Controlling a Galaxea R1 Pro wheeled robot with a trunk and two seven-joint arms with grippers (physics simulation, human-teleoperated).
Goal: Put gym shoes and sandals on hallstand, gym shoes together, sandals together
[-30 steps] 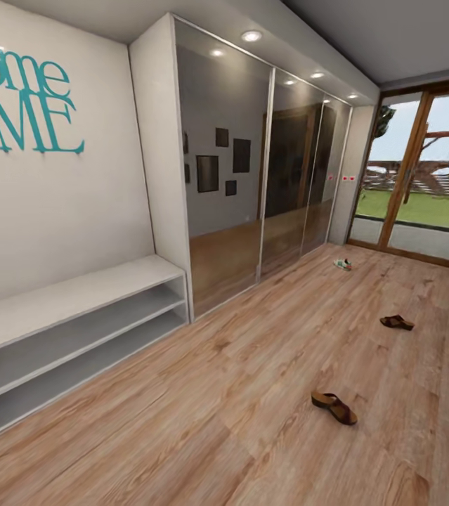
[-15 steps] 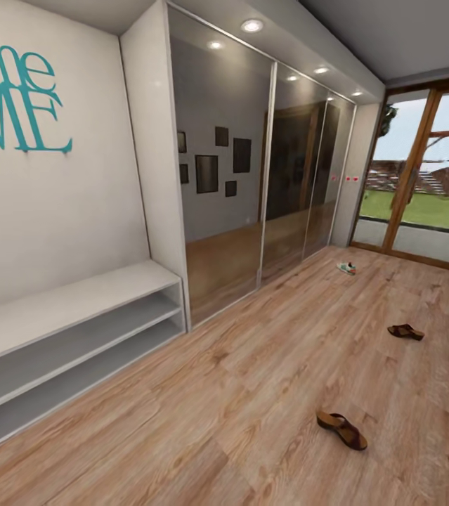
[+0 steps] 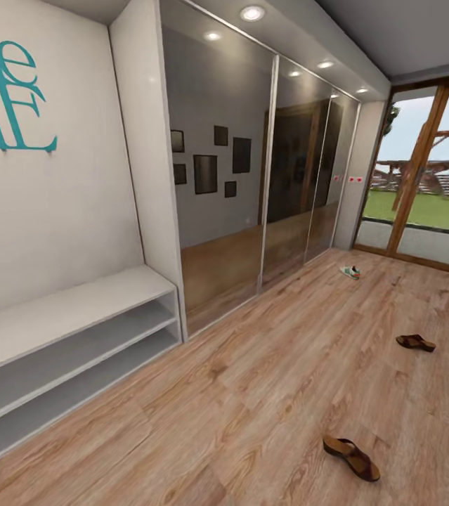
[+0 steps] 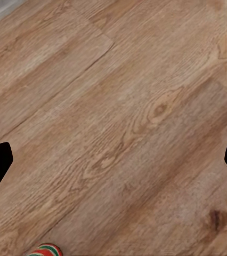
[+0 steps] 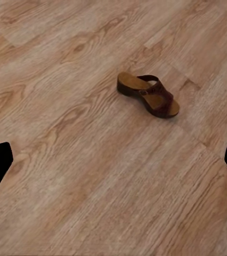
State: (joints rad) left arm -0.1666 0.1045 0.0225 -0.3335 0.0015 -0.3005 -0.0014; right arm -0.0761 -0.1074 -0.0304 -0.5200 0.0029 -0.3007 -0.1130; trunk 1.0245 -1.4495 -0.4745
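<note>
Nothing is racked yet: two wedge-heeled brown leather sandals [image 3: 351, 457] [image 3: 415, 342] and two green-striped gym shoes [image 3: 350, 271] lie on the wood-plank corridor floor [image 3: 252, 393]; both grippers' fingers look spread, empty.

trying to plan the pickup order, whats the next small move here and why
Probably roll forward and right toward the near sandal, then lower the right gripper over it. It is the closest sandal on the corridor floor; the right wrist view shows it ahead of that gripper's wide-apart fingers, untouched.
</note>
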